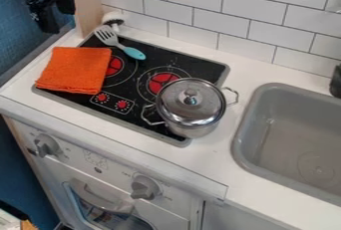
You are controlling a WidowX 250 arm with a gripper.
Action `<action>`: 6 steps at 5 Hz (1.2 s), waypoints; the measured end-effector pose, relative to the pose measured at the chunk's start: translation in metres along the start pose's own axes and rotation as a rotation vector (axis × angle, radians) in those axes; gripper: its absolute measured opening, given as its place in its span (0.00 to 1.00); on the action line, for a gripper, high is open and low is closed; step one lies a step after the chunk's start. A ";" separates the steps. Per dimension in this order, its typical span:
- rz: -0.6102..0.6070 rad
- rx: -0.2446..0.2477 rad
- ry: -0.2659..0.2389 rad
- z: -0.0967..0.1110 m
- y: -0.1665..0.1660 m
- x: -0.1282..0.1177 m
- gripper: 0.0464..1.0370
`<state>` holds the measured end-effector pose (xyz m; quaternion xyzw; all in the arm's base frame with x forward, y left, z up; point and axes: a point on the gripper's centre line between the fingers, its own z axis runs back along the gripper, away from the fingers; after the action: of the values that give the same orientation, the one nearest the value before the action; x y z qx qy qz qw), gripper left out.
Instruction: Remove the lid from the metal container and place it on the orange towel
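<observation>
The black gripper [51,11] hangs at the upper left, beside the wooden post and well away from the pot. A shiny metal pot [193,130] with two wire side handles stands at the right front of the black stove top. Its round metal lid [178,107] lies on top, covering the opening, with a small knob in the middle. The folded orange towel [75,69] lies flat over the left part of the stove top, apart from the pot.
A spatula [121,43] with a turquoise handle lies behind the towel, near a white-and-black brush [113,18]. The grey sink [251,139] is set into the counter on the right. White wall tiles rise behind, and a dark object [336,81] stands at the right edge.
</observation>
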<state>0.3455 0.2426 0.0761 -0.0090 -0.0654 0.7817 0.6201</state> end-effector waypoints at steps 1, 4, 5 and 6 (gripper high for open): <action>-0.001 0.050 0.023 -0.021 0.007 -0.004 0.96; -0.119 -0.001 0.049 0.007 0.034 -0.058 0.96; -0.203 -0.046 0.074 0.025 0.043 -0.090 0.96; -0.293 -0.090 0.088 0.040 0.051 -0.120 0.96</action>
<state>0.3199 0.1108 0.1018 -0.0616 -0.0737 0.6780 0.7287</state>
